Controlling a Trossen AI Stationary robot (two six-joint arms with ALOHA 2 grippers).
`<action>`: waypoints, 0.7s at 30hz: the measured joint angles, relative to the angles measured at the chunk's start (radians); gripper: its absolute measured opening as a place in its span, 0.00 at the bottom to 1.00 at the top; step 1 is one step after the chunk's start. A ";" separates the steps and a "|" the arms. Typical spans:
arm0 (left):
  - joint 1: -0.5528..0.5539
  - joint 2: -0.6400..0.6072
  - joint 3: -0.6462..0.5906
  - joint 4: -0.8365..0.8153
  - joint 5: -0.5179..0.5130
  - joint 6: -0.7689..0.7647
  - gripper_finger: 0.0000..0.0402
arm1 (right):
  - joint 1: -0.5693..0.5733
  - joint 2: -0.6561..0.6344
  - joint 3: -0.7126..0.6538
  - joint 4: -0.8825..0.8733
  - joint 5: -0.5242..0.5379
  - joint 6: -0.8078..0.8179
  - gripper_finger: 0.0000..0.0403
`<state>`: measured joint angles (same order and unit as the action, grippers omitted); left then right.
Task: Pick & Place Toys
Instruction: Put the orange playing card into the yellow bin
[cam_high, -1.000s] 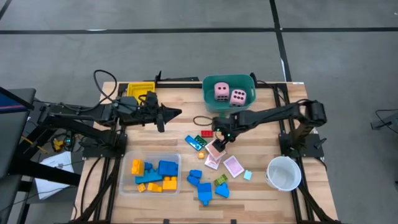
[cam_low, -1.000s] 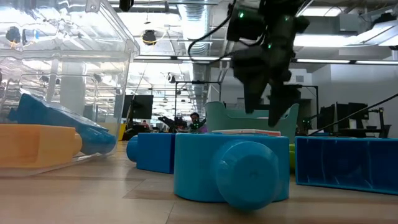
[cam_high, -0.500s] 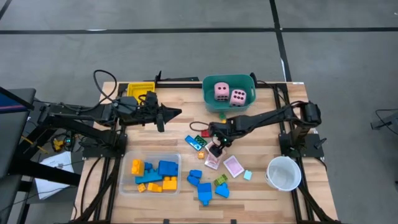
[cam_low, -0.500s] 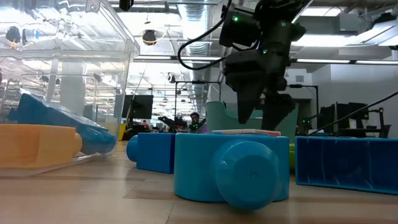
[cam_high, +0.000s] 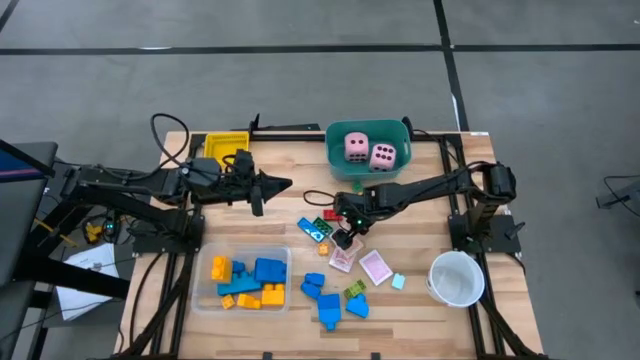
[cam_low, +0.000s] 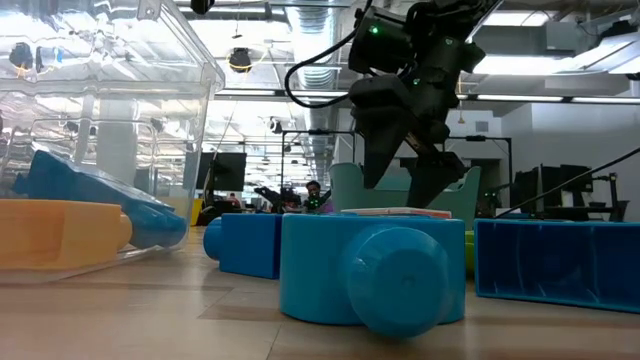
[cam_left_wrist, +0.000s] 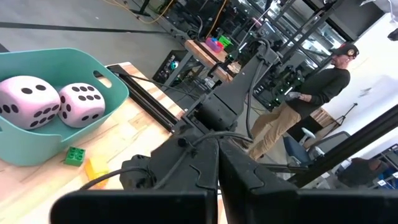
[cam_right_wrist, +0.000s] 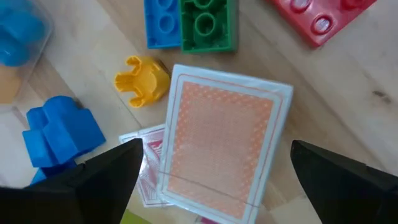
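A pink-backed card (cam_right_wrist: 217, 137) lies on top of other cards (cam_high: 343, 258) at the middle of the table. My right gripper (cam_right_wrist: 214, 155) hangs open just above it, slanting steeply down, with one finger (cam_right_wrist: 106, 180) on each side of the card. Loose blocks lie around it: red (cam_right_wrist: 323, 18), green (cam_right_wrist: 205, 25), yellow (cam_right_wrist: 142, 79) and blue (cam_right_wrist: 62, 134). Two pink dice (cam_high: 368, 151) sit in the teal tub (cam_high: 338, 162). My left gripper (cam_high: 288, 183) waits shut above the table's left half, holding nothing.
A clear tray (cam_high: 205, 300) with blue and orange blocks stands at the near left. A yellow tray (cam_high: 226, 145) is at the far left and a white cup (cam_high: 457, 278) at the near right. More blue blocks (cam_high: 325, 300) lie near the front edge. A person (cam_left_wrist: 311, 99) stands beyond the table.
My right gripper has shifted a little toward the table's left edge and sunk lower over the cards, tipping more steeply down. Its fingers have stayed open. The cards and blocks have not moved.
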<state>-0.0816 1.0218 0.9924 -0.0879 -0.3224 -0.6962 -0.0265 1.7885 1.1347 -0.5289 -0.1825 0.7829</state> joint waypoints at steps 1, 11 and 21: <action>0.000 0.000 0.000 0.000 0.000 0.000 0.00 | 0.000 0.000 0.000 0.001 0.002 0.004 0.99; 0.000 0.000 0.000 0.000 0.001 0.000 0.00 | -0.017 0.000 0.000 0.026 0.053 0.009 0.99; -0.027 0.000 -0.001 0.005 0.004 -0.019 0.00 | -0.032 0.110 0.007 0.130 -0.030 -0.016 0.99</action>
<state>-0.1090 1.0218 0.9912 -0.0829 -0.3179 -0.7154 -0.0582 1.8988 1.1419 -0.3987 -0.2127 0.7673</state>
